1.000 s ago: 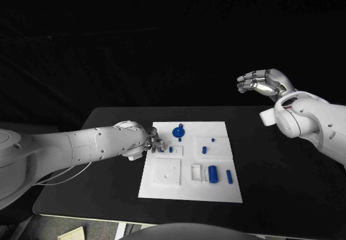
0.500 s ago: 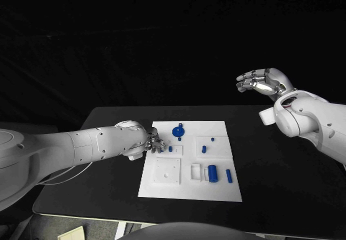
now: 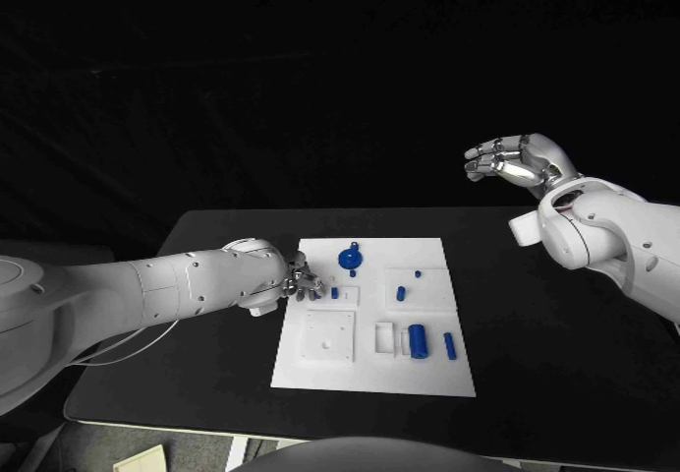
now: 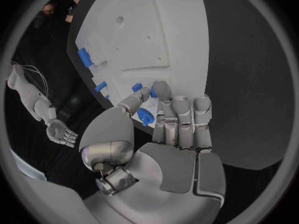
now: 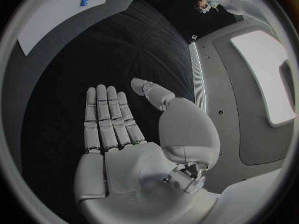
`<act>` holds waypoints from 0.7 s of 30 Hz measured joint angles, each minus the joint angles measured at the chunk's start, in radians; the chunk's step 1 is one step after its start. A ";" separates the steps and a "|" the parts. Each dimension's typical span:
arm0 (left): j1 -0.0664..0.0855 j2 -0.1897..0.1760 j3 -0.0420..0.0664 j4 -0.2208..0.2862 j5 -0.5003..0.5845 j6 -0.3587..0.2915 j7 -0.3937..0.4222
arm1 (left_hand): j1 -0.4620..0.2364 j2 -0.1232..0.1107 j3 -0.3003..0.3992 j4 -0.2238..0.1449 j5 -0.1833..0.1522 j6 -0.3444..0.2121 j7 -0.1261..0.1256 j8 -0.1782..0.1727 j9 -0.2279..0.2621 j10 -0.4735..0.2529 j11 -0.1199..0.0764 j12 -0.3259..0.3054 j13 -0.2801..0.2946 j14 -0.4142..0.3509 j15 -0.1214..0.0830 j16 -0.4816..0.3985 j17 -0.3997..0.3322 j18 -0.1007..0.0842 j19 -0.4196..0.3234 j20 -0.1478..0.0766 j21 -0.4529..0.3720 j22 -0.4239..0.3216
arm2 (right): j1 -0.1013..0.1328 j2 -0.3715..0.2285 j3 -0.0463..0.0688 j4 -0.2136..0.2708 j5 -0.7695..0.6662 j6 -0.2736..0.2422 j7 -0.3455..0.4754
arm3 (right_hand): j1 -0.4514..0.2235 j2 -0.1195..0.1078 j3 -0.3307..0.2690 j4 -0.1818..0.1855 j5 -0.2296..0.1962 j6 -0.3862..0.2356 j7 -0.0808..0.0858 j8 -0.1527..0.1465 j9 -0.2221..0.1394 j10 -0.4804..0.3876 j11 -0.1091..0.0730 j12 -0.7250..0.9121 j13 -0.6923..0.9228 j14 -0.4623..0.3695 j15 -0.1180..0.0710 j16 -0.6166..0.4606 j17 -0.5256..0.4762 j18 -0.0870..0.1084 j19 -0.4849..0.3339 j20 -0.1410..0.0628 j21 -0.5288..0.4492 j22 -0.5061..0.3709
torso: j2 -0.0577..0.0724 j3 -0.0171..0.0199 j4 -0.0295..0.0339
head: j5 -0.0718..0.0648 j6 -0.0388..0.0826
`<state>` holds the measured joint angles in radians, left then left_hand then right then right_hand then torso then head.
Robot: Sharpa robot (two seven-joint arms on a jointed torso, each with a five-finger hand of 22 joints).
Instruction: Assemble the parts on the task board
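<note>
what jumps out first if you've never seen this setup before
The white task board in the middle of the black table, dotted with small blue parts, the round blue part near its far edge. The left robot hand reaches onto the board's left edge, while the right robot hand is raised high over the table's far right, holding nothing.

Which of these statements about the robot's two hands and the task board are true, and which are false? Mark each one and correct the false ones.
1. The task board lies on a black table. True.
2. The right robot hand rests on the board. False: it is raised above the table, away from the board.
3. The left robot hand is at the board's edge. True.
4. The right robot hand holds a blue part. False: it holds nothing.
</note>
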<state>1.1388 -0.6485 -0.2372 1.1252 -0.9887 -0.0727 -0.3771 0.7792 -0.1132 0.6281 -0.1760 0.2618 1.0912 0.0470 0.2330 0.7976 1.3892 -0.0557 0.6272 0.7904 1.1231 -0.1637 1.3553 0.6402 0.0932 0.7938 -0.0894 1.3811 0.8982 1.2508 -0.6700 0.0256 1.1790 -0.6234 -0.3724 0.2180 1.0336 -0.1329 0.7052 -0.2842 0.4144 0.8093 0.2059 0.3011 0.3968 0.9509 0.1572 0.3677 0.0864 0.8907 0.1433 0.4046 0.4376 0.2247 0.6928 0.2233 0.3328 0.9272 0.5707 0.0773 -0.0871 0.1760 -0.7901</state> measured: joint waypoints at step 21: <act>-0.001 -0.069 0.052 0.019 0.146 -0.037 0.043 | 0.041 -0.120 0.014 0.098 -0.199 -0.216 0.055 0.018 -0.046 -0.082 0.043 -0.021 -0.002 -0.045 0.046 -0.027 -0.008 0.000 -0.019 0.001 -0.029 -0.006 | -0.004 -0.007 0.000 0.004 0.000 0.000 0.000 | 0.000 0.000 0.000 0.000 0.000 0.000 0.000 0.000 -0.001 0.000 0.000 0.000 -0.002 0.001 -0.001 0.000 -0.001 0.000 0.000 0.000 0.000 0.001 | 0.000 -0.0003 0.0003 | -0.004 0.008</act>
<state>1.1374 -0.7174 -0.1850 1.1445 -0.8431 -0.1102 -0.3339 0.8198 -0.2331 0.6417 -0.0781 0.0626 0.8749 0.1016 0.2512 0.7521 1.3073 -0.0122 0.6067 0.7888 1.0784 -0.1174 1.3282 0.6324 0.0930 0.7745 -0.0881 1.3524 0.8919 1.2464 -0.6769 0.0256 1.1827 -0.6233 -0.3728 0.2179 1.0336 -0.1329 0.7052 -0.2841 0.4144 0.8095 0.2058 0.3011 0.3959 0.9509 0.1572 0.3677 0.0845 0.8914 0.1426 0.4046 0.4367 0.2245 0.6929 0.2232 0.3328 0.9280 0.5705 0.0770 -0.0868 0.1717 -0.7817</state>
